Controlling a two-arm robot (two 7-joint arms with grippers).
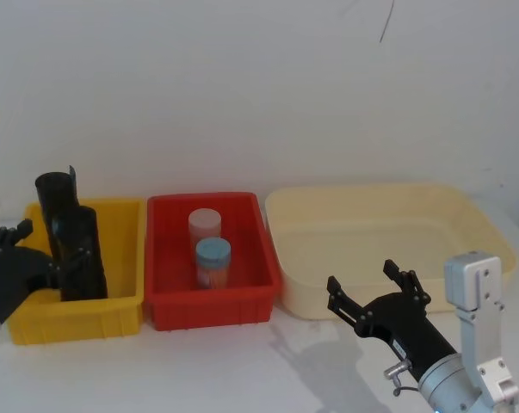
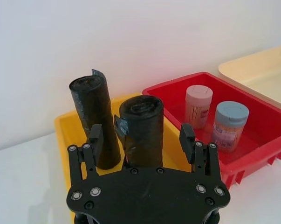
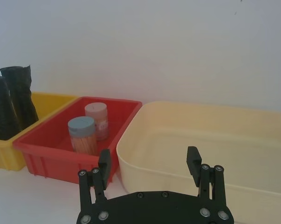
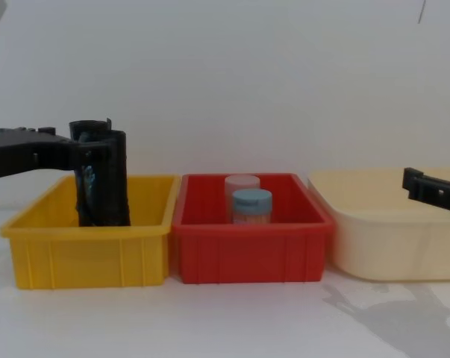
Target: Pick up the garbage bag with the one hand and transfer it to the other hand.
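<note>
Jaws spread wide, the left gripper (image 2: 141,135) straddles the garbage bag (image 1: 80,245), one finger on each side of the roll. The left wrist view shows a narrow gap at either side. The bag stands upright in the yellow bin (image 1: 78,311), near the bin's middle, and its top rises well above the rim. A loose flap juts from its side towards one finger. Just behind it stands the slimmer roll (image 1: 52,194), close enough that the two overlap in the chest view; whether they touch cannot be told. The gripper reaches in over the bin's left edge, level with the upper half of the bag.

Wall to wall with the yellow bin sits the red bin (image 1: 212,311), holding a pink-lidded jar (image 1: 205,222) and, just in front of it, a blue-lidded jar (image 1: 213,256). To its right lies the cream tub (image 1: 302,303).

Well apart from the bag, the right gripper (image 1: 362,277) hangs with fingers parted and holding nothing. It is over the white table (image 1: 242,370), in front of the tub's near rim. Plain white wall (image 1: 242,86) backs the row.
</note>
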